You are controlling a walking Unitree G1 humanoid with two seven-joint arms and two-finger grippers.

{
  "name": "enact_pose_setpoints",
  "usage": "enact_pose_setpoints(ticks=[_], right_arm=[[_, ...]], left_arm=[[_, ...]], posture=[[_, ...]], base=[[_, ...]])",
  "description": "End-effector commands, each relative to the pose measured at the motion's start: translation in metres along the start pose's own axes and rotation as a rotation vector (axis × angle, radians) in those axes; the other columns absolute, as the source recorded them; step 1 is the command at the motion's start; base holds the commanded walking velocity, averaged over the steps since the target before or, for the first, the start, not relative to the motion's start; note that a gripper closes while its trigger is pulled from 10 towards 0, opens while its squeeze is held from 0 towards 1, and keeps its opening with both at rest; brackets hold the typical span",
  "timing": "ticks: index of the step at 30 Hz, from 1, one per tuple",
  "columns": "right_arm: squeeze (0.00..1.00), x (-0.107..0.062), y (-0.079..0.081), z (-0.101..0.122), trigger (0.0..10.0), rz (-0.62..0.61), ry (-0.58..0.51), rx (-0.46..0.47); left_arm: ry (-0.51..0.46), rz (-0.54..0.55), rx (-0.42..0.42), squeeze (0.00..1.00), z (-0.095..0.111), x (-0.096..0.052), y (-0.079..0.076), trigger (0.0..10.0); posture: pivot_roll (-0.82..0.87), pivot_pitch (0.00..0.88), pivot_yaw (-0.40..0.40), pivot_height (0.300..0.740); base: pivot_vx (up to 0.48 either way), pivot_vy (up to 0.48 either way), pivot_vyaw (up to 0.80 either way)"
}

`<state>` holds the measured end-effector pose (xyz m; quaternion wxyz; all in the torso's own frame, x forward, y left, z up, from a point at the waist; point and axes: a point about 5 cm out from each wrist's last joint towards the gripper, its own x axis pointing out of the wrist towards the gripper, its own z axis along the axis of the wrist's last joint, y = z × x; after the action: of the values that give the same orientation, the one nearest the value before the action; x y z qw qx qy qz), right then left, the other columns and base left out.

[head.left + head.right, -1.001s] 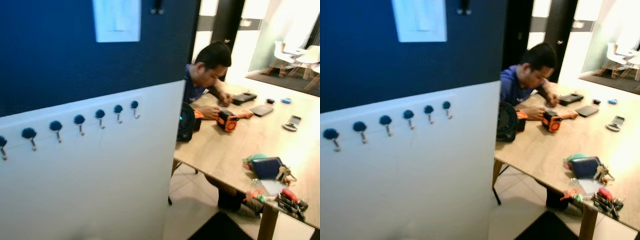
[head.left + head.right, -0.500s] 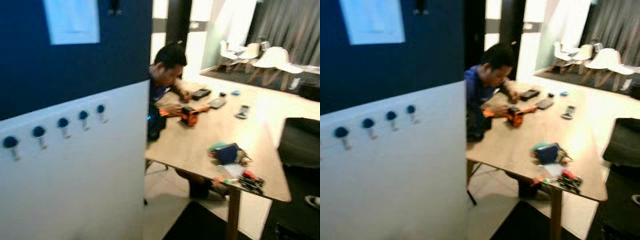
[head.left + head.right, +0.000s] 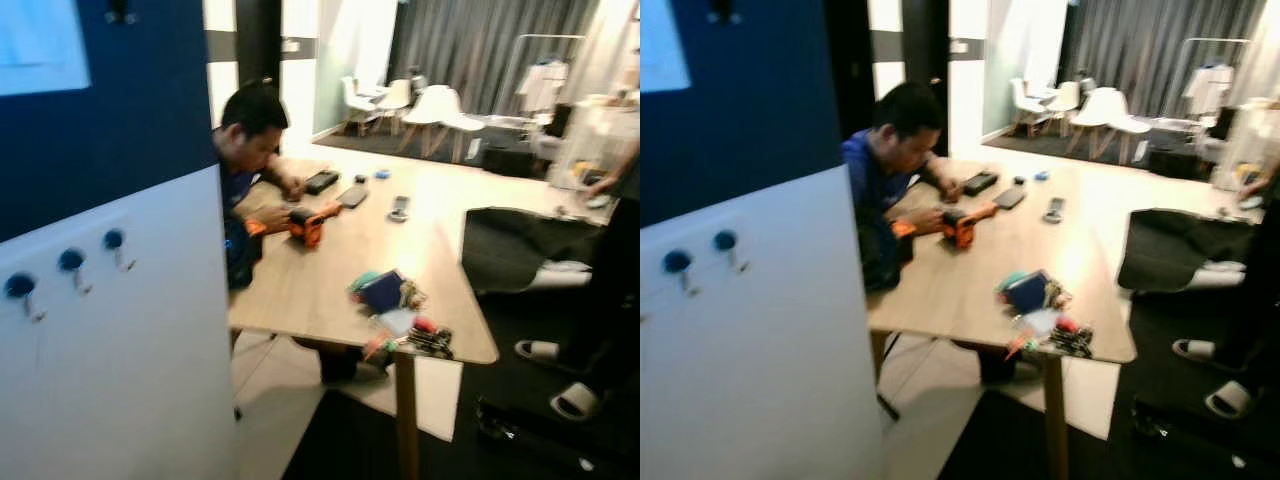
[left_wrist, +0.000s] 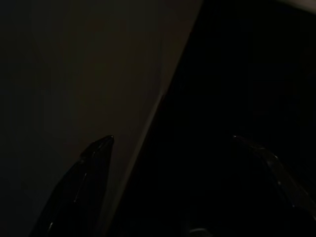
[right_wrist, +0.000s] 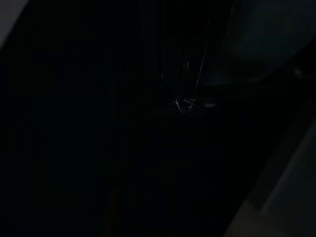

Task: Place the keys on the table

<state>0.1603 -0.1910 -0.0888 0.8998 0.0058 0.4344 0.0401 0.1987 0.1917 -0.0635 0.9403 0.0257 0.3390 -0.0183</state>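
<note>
Open-plan room, blue-and-white partition [image 3: 110, 330] on the robot's left, long wooden worktop [image 3: 330, 270] ahead: the approach is on.

A seated person [image 3: 885, 170] works on an orange tool [image 3: 305, 224] at the far side, while the near end carries a blue pouch [image 3: 383, 291] and a heap of small coloured bits [image 3: 415, 338]. The left pincer [image 4: 182, 148], seen dimly in the left wrist view, hangs with fingers well apart and nothing between them. The right wrist view is nearly black; a faint metallic glint [image 5: 187, 103] might be the keys, but I cannot tell, nor how that pincer stands. My call: walk up square to the near edge, aim for bare wood beside the pouch, and keep clear of the second person's legs [image 3: 610, 260] on the right.
</note>
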Motion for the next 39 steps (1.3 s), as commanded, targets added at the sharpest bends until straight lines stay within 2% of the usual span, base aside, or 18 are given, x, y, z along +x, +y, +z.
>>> enact_pose_setpoints(ticks=[1, 14, 29, 39], right_arm=[[0.00, -0.0002, 0.0044, -0.0033, 10.0, 0.011, 0.008, -0.002], [0.00, -0.0006, 0.0059, -0.0054, 10.0, 0.027, 0.017, -0.024], [0.00, 0.0001, 0.0062, -0.0018, 10.0, 0.045, 0.004, -0.044], [0.00, 0.0000, 0.0073, -0.0023, 10.0, 0.045, 0.002, -0.048]], left_arm=[[0.038, -0.001, -0.005, 0.00, -0.0107, -0.0036, -0.0005, 10.0], [0.032, 0.005, -0.020, 0.00, -0.0108, -0.0036, -0.0018, 10.0], [0.015, 0.006, -0.027, 0.00, -0.0049, -0.0009, -0.0044, 10.0], [0.024, 0.003, -0.016, 0.00, -0.0047, -0.0006, -0.0040, 10.0]], posture=[[0.05, 0.008, -0.010, 0.740], [0.05, 0.012, -0.016, 0.740], [0.05, 0.005, -0.014, 0.740], [0.05, 0.000, -0.013, 0.740]], base=[[0.000, 0.000, -0.78], [0.000, 0.000, -0.77], [0.000, 0.000, 0.00], [0.000, -0.369, 0.00]])
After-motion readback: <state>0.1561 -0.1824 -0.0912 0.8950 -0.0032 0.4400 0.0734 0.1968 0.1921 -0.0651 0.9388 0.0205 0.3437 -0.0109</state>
